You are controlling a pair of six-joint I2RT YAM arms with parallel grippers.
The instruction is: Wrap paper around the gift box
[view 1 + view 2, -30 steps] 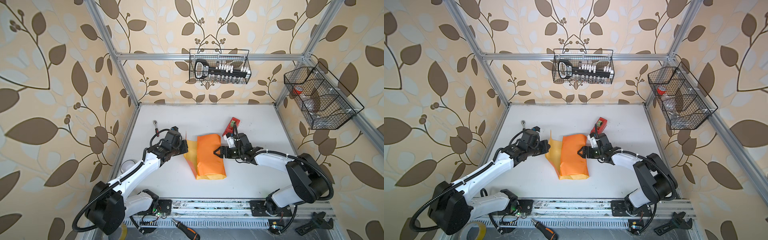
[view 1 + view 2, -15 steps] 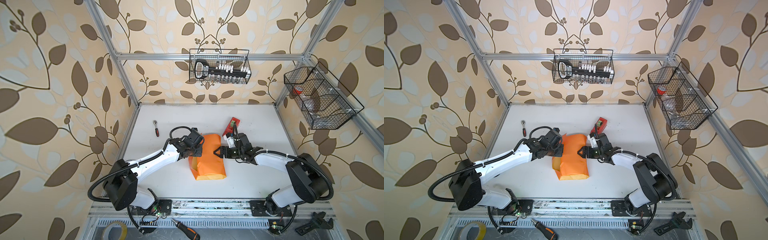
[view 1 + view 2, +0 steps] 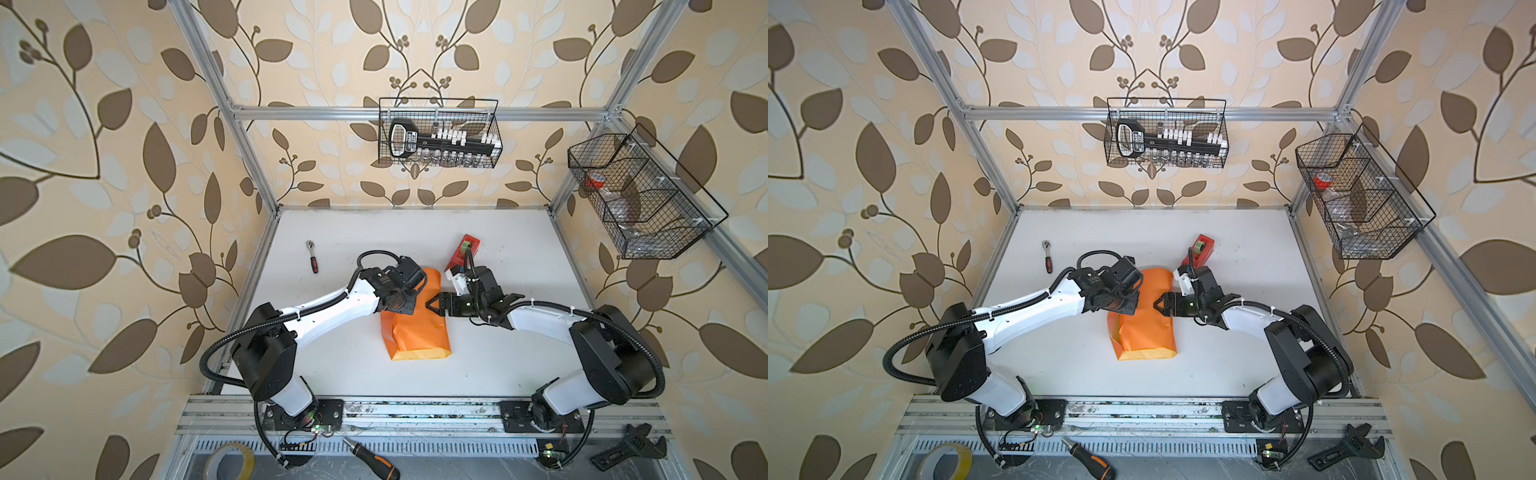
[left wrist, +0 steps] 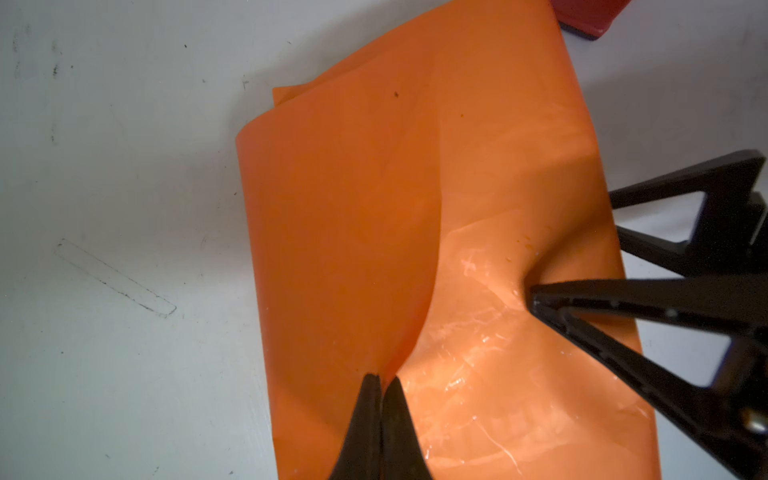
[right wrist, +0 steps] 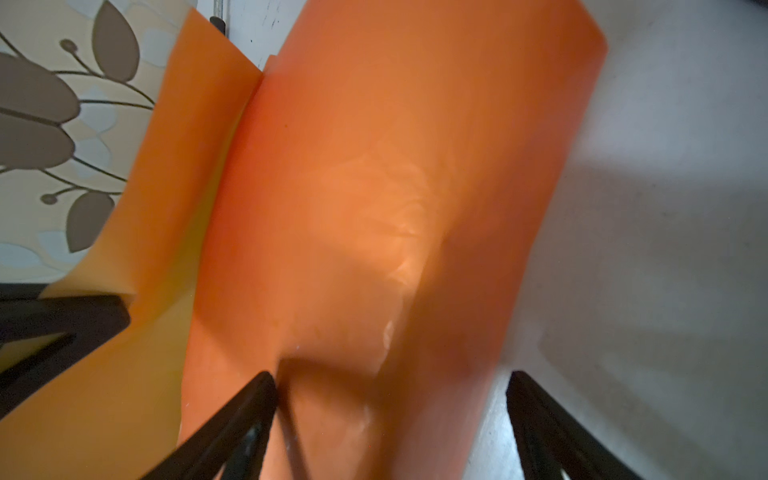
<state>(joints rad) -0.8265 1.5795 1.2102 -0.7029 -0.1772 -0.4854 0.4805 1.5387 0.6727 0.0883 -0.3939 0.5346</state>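
Pinching paper (image 4: 415,199), wrist-view: left end effector (image 4: 380,380)

Both top views hang high over the front edge of the desk (image 3: 498,365) (image 3: 1225,365) and face steeply down, far enough off to take in the whole desk, both arms and the wallpaper (image 3: 104,166) on three sides. They share almost the same scene, shifted slightly sideways. The left wrist camera sits close over the paper (image 4: 353,208), looking down past the pinched tips of the left gripper (image 4: 380,386). The right wrist camera, equally close, looks along the spread right gripper (image 5: 390,378) across the same paper toward the desk's left edge. Each wrist view catches the other arm's gripper.
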